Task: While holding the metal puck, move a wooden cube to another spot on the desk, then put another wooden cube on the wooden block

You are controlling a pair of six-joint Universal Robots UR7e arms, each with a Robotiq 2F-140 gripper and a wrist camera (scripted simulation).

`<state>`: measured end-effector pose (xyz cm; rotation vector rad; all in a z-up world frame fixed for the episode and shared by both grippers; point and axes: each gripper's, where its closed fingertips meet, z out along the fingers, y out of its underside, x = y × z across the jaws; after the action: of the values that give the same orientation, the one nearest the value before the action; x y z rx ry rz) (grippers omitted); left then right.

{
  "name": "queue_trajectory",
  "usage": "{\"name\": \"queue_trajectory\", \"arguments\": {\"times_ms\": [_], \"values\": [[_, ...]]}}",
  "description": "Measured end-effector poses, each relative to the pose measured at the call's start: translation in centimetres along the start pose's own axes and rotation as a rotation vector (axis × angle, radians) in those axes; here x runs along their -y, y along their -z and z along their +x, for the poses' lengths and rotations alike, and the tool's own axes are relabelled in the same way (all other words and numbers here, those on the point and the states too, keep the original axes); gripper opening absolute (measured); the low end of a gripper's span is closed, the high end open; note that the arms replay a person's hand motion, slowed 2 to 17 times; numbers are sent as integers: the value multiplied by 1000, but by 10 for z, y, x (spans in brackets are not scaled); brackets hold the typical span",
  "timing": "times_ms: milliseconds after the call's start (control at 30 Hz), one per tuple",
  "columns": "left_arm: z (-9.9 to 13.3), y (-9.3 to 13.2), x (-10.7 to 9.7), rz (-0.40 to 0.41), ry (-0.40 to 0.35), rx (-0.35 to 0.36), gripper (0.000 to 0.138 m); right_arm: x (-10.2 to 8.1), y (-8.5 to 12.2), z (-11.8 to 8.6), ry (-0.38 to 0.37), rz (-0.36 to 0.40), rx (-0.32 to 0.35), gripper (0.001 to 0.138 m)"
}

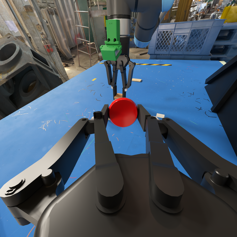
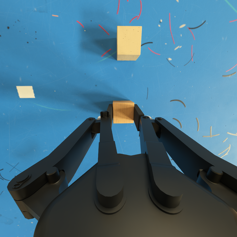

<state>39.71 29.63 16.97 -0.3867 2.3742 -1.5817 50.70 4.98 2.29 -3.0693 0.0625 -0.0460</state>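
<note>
The left claw point(image 1: 122, 112) pinches a shiny red puck point(image 1: 123, 112) between its two fingers, holding it up above the blue table point(image 1: 51, 115). Just behind it, the right claw point(image 2: 123, 112) points straight down and squeezes a small wooden cube point(image 2: 123, 112) from both sides, out in the middle of the table. Another wooden cube point(image 2: 128, 42) sits on the table a little way off. A flat wooden block point(image 1: 136, 80) lies toward the far edge, near the striped tape point(image 1: 153, 64).
</note>
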Motion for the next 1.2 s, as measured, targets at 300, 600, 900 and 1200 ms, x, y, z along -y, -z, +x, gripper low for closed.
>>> {"name": "queue_trajectory", "arguments": {"times_ms": [300, 600, 900, 1200], "values": [[4, 2, 3, 8, -12, -3, 59, -4, 38, 4, -117, 37, -55, 41], [11, 0, 3, 6, -19, -16, 59, -41, 129, 12, -385, 119, -196, 41], [20, -7, 2, -15, -42, -31, 59, -134, 195, 8, -742, 79, -319, 41], [26, -12, 0, -34, -56, -41, 59, -231, 189, -8, -1107, 51, -318, 41]]}}
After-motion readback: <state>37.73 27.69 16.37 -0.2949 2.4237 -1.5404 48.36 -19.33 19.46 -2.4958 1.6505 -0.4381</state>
